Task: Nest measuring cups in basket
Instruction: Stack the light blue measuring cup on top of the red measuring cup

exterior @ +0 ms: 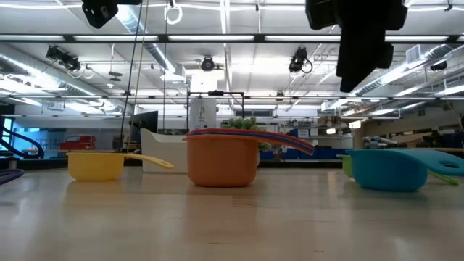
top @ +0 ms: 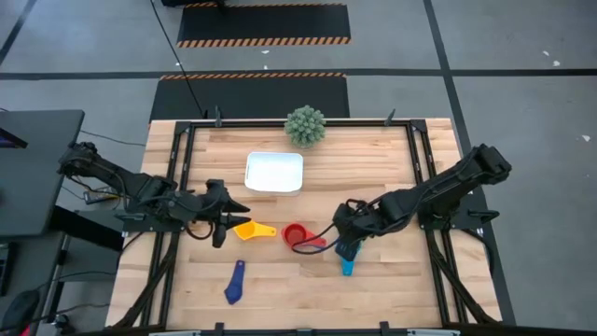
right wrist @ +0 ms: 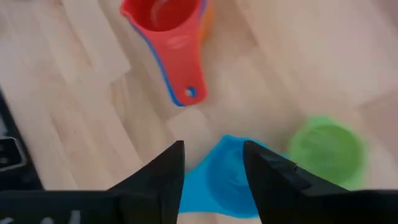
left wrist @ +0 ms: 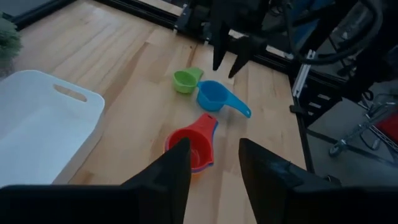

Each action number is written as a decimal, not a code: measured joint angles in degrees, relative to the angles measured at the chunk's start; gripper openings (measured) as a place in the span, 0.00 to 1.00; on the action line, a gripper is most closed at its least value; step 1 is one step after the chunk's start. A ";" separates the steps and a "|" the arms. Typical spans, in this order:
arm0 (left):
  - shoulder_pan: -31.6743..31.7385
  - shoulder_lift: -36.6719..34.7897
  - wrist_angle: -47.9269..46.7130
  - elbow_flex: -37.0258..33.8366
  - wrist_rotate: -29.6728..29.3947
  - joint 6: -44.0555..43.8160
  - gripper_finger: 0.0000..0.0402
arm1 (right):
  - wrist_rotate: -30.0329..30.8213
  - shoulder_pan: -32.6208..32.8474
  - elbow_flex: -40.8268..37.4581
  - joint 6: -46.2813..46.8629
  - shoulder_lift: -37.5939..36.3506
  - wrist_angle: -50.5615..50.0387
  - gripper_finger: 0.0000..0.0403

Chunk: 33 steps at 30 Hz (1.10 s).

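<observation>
Both arms are built of dark, nearly black segments joined by bulky rounded joints, matte in finish. Black cables run along the left arm, looping loosely near its base at the nine o'clock side of the counter, and a similar cable curls beside the right arm's wrist. The left hand [top: 230, 219] ends in two slim dark fingers [left wrist: 169, 180] with flat, tapering inner faces. The right hand [top: 347, 247] carries the same pair of dark blade-like fingers [right wrist: 161, 177], broad at the root and narrowing toward squared tips. From counter level, the arms appear as blocky black silhouettes overhead.
</observation>
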 joint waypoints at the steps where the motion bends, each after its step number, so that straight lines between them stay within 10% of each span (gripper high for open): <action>1: 0.00 0.00 -0.38 0.00 0.76 -0.13 0.35 | -0.66 0.03 0.00 0.33 0.62 1.33 0.43; 33: -0.12 6.43 -8.45 0.08 7.15 -4.56 0.35 | 0.47 3.37 -6.44 18.77 5.05 6.63 0.48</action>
